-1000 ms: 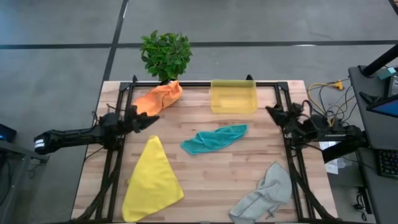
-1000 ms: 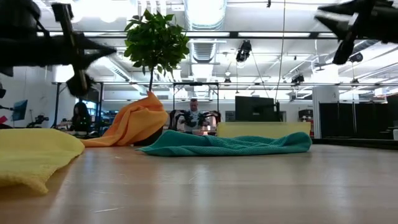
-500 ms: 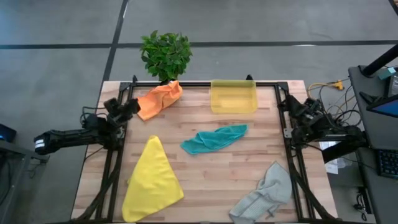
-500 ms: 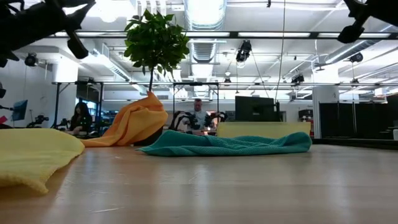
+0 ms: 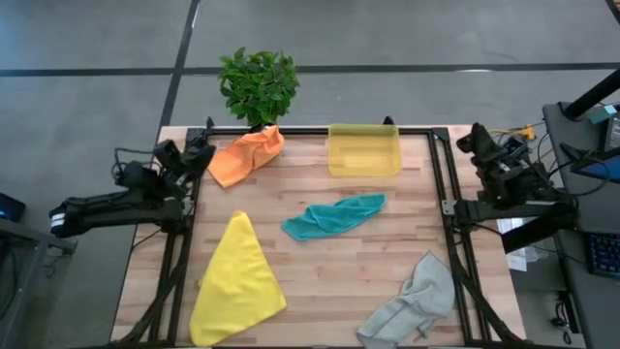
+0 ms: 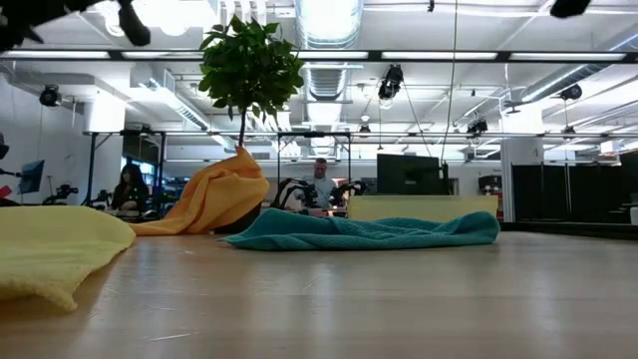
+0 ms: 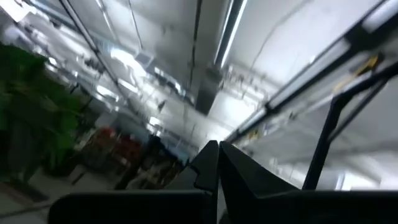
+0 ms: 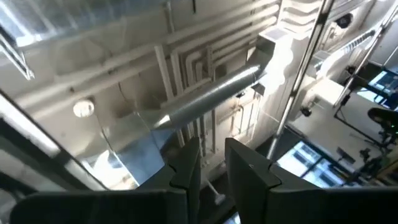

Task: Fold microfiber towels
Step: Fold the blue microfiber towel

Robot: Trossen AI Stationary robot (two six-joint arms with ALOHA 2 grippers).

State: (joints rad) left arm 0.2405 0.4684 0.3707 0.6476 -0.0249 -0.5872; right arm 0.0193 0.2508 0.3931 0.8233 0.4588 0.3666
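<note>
Both arms have pulled back off the table and tipped their cameras toward the ceiling, leaving four microfiber towels unfolded on the wooden table [image 5: 368,252]. The left gripper [image 5: 201,147], fingers pressed together and holding nothing, sits at the table's left rail near the far corner, just beside the orange towel [image 5: 248,153], which is heaped against the potted plant [image 5: 258,85]. A second ago it reached inward over the boards toward that cloth; now it lies back along the frame. The right gripper [image 5: 477,139], its fingers [image 8: 186,163] standing a narrow gap apart around empty air, has likewise swung from the table's right edge out beyond the rail, pointing toward the far side. The yellow towel [image 5: 236,283] lies spread as a flat triangle at the near left, the teal towel [image 5: 334,216] is rumpled in a strip at mid-table, and the light grey towel [image 5: 412,302] is crumpled at the near right corner; none has shifted over the last second. The translucent yellow bin [image 5: 364,150] stands at the far edge. Judging by the layout, no fold has been made, and the retreat looks like a pause or reset rather than progress.
</note>
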